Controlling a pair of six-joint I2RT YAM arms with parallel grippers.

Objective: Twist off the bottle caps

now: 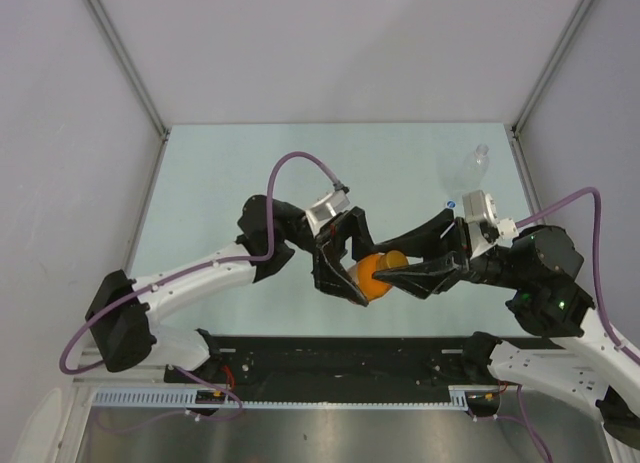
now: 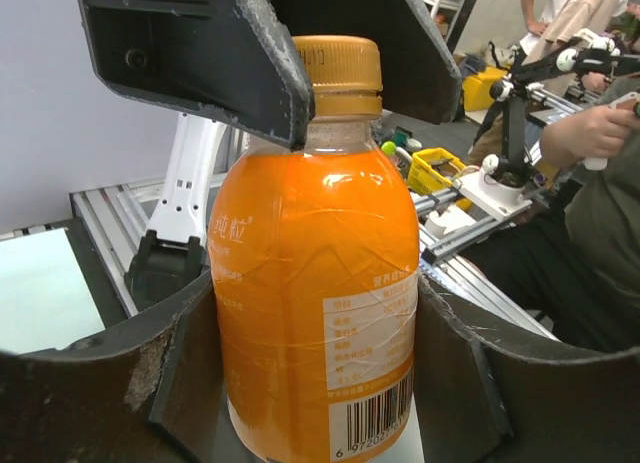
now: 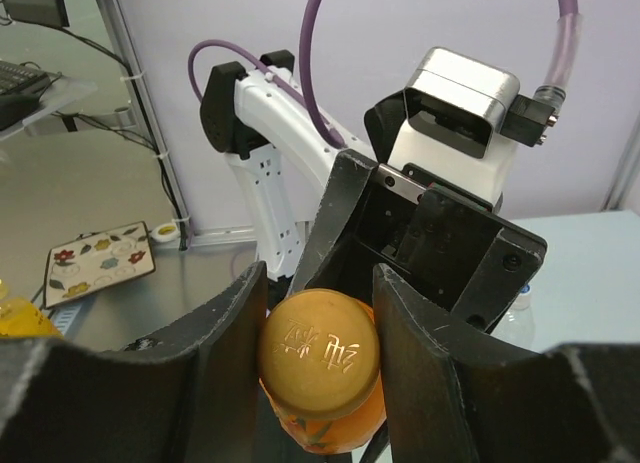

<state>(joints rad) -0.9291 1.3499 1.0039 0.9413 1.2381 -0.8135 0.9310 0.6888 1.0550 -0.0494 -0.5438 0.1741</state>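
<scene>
The right gripper (image 3: pixel 320 318) has its jaws clamped on the orange cap (image 3: pixel 320 355), one finger on each side. The left gripper (image 2: pixel 315 368) is clenched round the body of the orange bottle (image 2: pixel 315 273), low on the label.

From above, the bottle is held off the table (image 1: pixel 230 173) between the two arms. Its long axis runs from the left jaws toward the right ones, cap end leading. The right wrist camera looks straight onto the cap's top, so cap and wrist seem to share one axis, and a roll of that wrist should turn it while the left arm holds the body.

A clear bottle (image 1: pixel 477 167) lies well apart at the far right. The blue speck just beside it may be a loose cap, but it is too small to tell.
</scene>
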